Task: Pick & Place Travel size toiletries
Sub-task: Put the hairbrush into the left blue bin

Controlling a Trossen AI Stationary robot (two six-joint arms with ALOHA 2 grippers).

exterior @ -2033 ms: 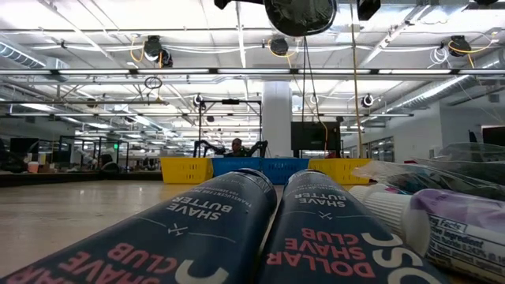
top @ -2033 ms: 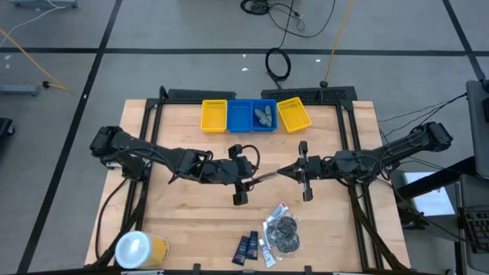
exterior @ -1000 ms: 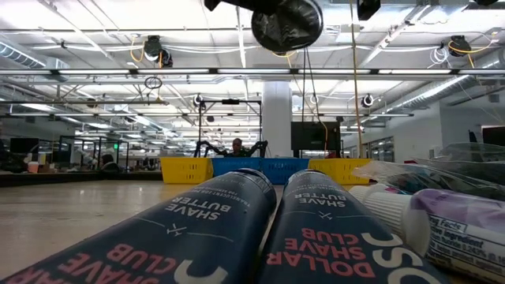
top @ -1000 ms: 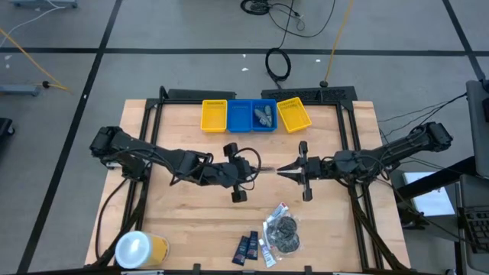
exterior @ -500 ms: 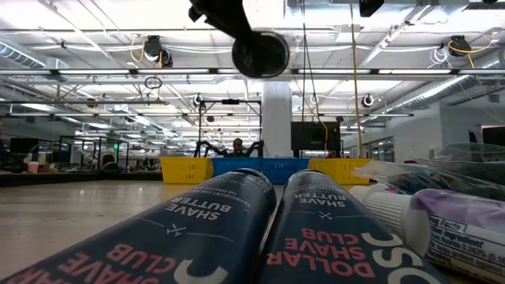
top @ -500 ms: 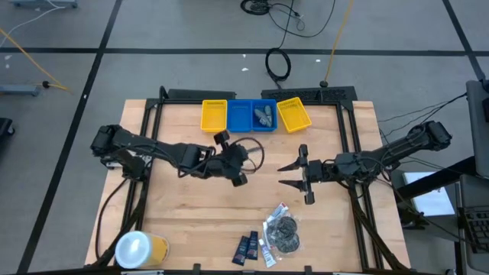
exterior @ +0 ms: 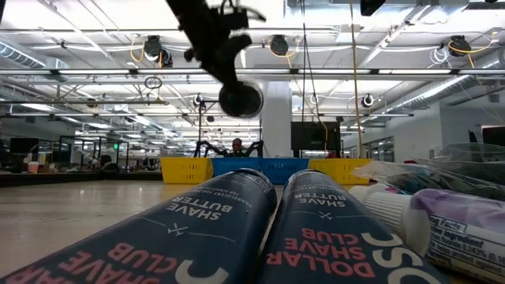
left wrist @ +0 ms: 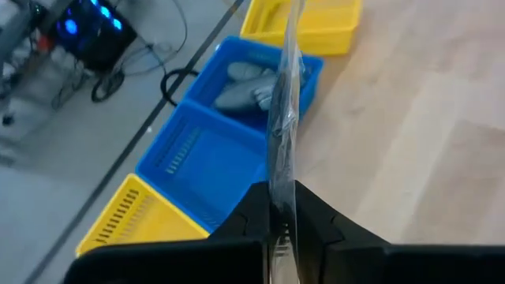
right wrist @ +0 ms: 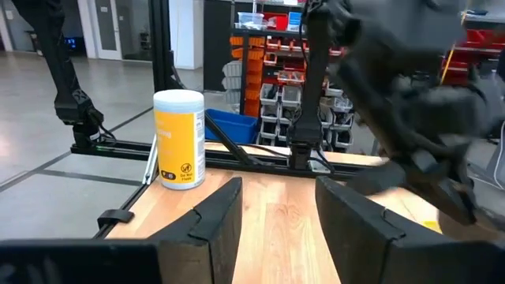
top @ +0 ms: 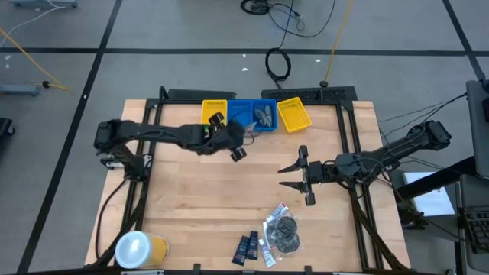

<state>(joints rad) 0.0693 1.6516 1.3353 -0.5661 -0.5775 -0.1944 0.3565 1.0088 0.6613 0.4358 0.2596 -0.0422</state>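
A clear plastic pouch with dark round contents hangs clamped edge-on in the left pincer, over the blue plastic tray at the upper middle of the high view. The right pincer hovers right of centre, fingers spread and empty. 2 navy tubes, a small white tube and another pouch lie on the wooden table at lower centre.

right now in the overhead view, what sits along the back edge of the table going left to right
yellow tray → blue tray with grey bottles in its right half → second yellow tray. The left gripper, shut on a clear pouch, overlaps the first two, so it is left out.
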